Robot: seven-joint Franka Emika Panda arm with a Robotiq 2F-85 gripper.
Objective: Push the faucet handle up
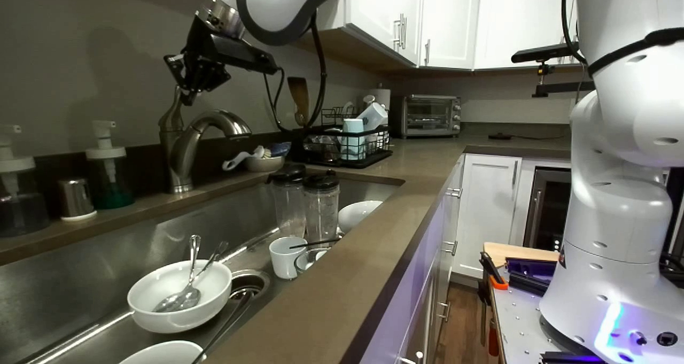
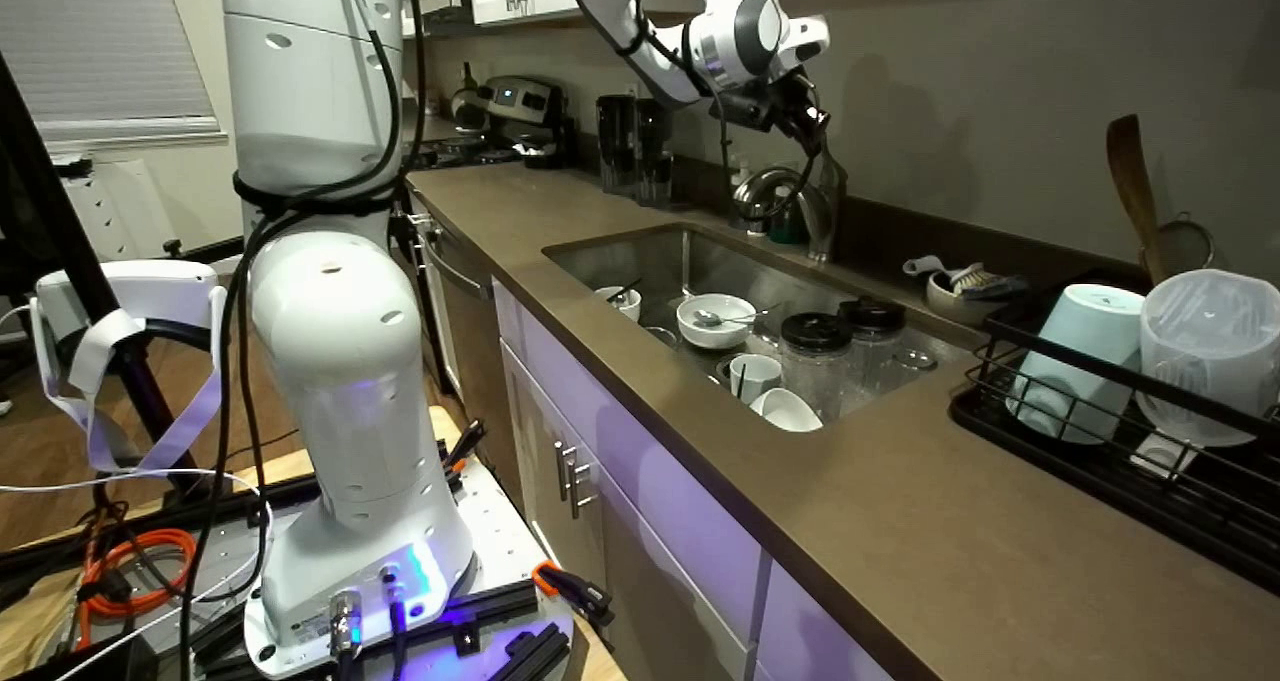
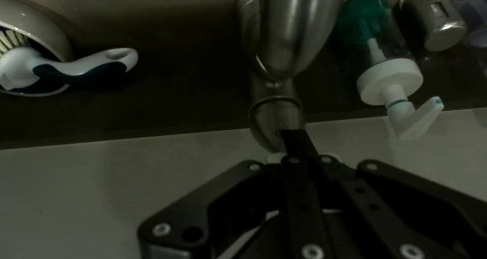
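The faucet handle [image 1: 173, 110] is a slim grey metal lever rising steeply from the side of the arched faucet [image 1: 187, 145]. It also shows in an exterior view [image 2: 833, 173] and in the wrist view [image 3: 272, 118], below the spout. My gripper [image 1: 188, 97] is black, points downward and is at the upper end of the handle. In the wrist view the fingertips [image 3: 298, 137] are together, with nothing seen between them, and overlap the handle's end. Whether they touch it is not clear. The handle's tip is partly hidden by the gripper.
Soap pump bottles [image 1: 109, 166] and a metal cup [image 1: 77, 198] stand beside the faucet. A bowl with a brush [image 1: 264, 161] is on its other side. The sink [image 1: 48, 289] holds bowls, mugs and blender cups. The wall [image 3: 57, 198] is close behind the faucet.
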